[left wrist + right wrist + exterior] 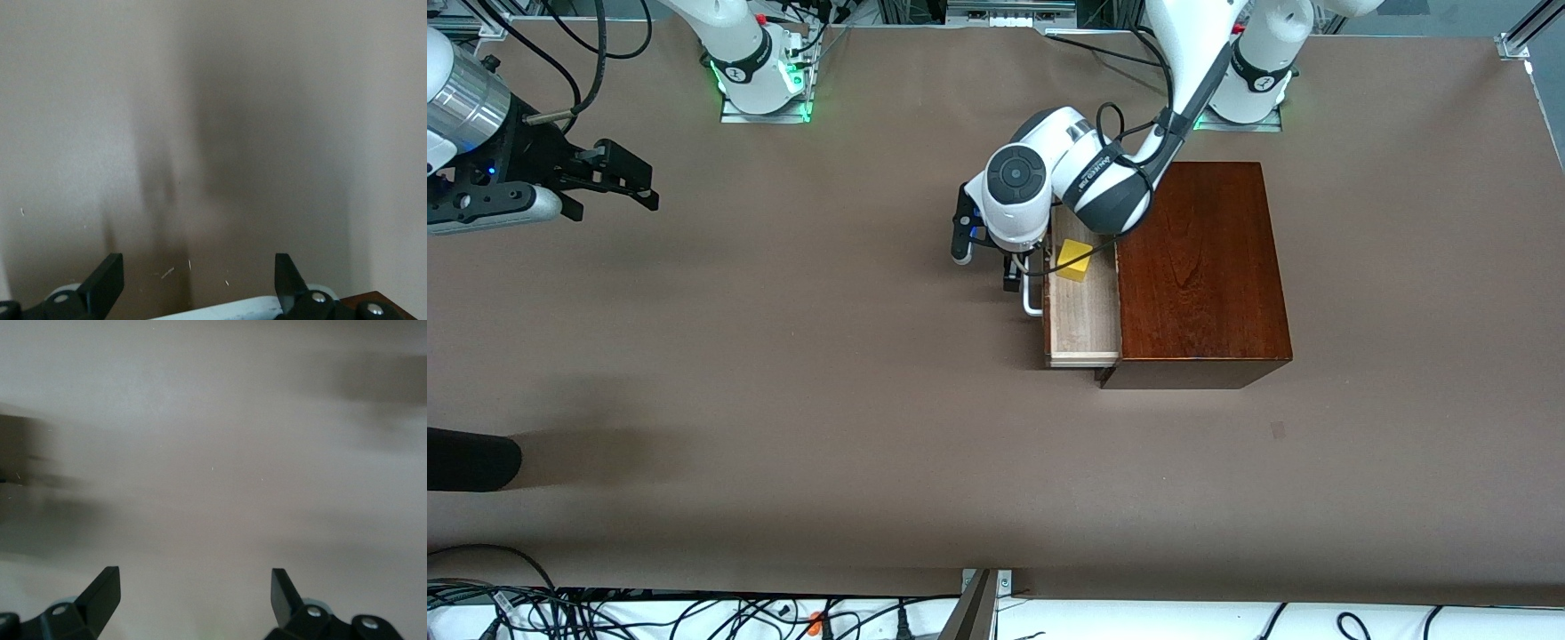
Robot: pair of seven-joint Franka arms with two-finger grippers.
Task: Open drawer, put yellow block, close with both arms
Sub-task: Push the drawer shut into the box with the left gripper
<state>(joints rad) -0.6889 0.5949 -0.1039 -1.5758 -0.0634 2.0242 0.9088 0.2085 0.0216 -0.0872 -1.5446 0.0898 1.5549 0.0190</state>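
The dark wooden box (1200,267) stands in front of the left arm's base. Its drawer (1085,324) is pulled out toward the right arm's end of the table, and its pale tray is exposed. The yellow block (1074,260) lies inside the tray, near the middle of its length. My left gripper (987,258) is low beside the white handle (1033,302). In the left wrist view it (198,273) is open, and the handle (227,310) shows between the bases of its fingers. My right gripper (640,182) (193,587) is open and empty over bare table at the right arm's end.
A black rounded object (471,458) juts in at the right arm's end of the table, nearer the front camera. Cables (694,613) run along the front edge. The brown tabletop (827,400) stretches between the box and the right gripper.
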